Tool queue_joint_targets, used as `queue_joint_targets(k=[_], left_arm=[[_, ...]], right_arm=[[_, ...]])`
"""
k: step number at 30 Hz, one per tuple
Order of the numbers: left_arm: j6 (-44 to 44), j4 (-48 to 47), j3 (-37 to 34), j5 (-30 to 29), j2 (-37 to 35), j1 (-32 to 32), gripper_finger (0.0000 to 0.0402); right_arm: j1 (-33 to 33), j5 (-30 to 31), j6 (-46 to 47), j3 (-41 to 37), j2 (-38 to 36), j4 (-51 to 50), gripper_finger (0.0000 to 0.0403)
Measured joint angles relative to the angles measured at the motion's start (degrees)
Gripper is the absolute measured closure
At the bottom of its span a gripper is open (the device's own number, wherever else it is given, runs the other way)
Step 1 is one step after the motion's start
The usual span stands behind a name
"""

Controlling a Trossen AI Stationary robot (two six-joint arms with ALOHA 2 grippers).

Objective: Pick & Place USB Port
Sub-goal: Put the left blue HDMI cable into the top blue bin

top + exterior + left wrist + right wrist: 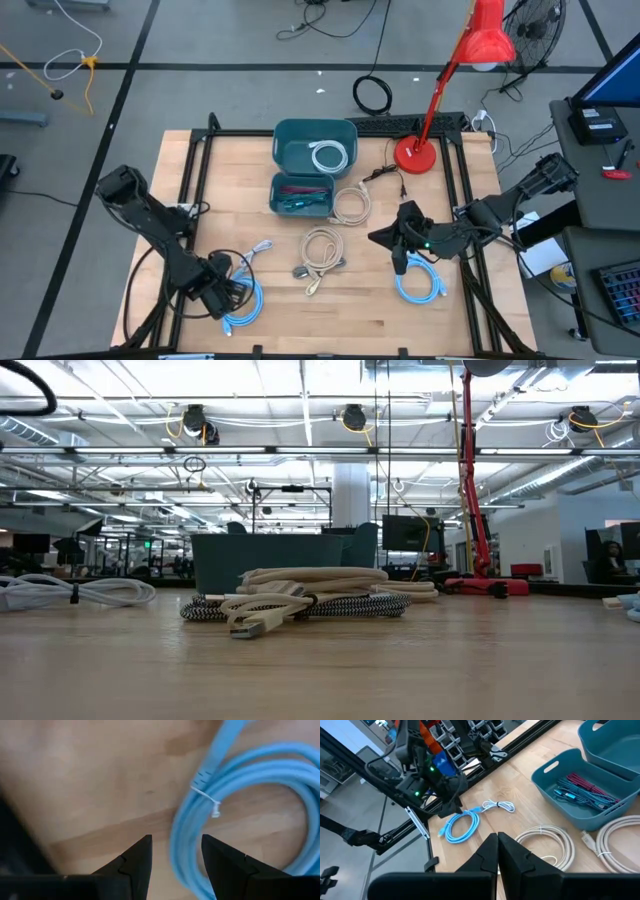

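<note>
Fingers (140,862) of the left gripper (228,293) stand spread, and we see a strand of the blue cable coil (250,795) running in the gap between them, close against one finger; whether it touches we cannot tell. From above, this gripper sits low over the table (300,325) at its near left corner, right at the edge of that coil, with a white cable (258,248) lying just beyond it.

Further in, at the middle of the table, we find a beige USB cable (322,252) coiled on a dark braided one, its plug pointing toward the near edge. In the low view this bundle (300,600) fills the centre. No gripper is near it.

On the near right, the right gripper (400,262) has its fingers pressed together with nothing between them, and hangs well above a second blue coil (418,282).

Beyond the beige bundle lies another pale coil (350,205), just beside a small teal bin (300,195) holding red and teal cables. Behind that stands a larger teal bin (315,145) with a white coil (330,156) inside. At the far right of the table we see a red lamp (415,152).
</note>
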Motion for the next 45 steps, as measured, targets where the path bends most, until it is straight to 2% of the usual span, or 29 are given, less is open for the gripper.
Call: queue_joint_targets(k=[3, 17, 20, 24, 25, 33, 37, 41, 45], left_arm=[[-0.80, 4.17, -2.59, 0.00, 0.00, -0.01, 0.0227], [-0.61, 8.27, -6.55, 1.45, -0.15, 0.48, 0.0233], [1.36, 8.25, -6.59, 2.18, -0.15, 1.43, 0.0270], [4.36, 8.27, -6.66, 4.03, -0.15, 3.16, 0.0361], [5.14, 8.46, -6.60, 4.19, -0.21, 3.62, 0.0369], [10.49, 6.87, -2.12, 3.61, -2.08, 5.79, 0.0369], [11.79, 2.63, 0.79, 3.10, -2.77, 6.41, 0.0369], [15.46, -4.63, 6.15, -0.89, -3.78, 8.54, 0.0369], [22.59, -12.62, 11.85, -6.48, -5.50, 14.48, 0.0369]], right_arm=[[0.00, -1.09, 0.09, 0.00, 0.00, 0.00, 0.0403], [-0.35, -1.36, -0.05, 0.00, -0.15, 0.00, 0.0403], [-0.35, -1.33, -0.55, 0.00, -0.15, 0.02, 0.0403], [-0.35, -1.29, -0.85, 0.00, -0.15, 0.10, 0.0403], [-0.35, -1.29, -0.91, 0.00, -0.15, 0.26, 0.0403], [-0.35, -1.24, -1.14, 0.02, -0.17, 0.89, 0.0403], [-0.35, -1.15, -1.31, 0.02, -0.17, 0.92, 0.0403], [-0.39, -1.03, -1.38, 0.02, -0.17, 0.92, 0.0403], [-1.12, -1.00, -1.60, 0.02, -0.17, 1.33, 0.0403]])
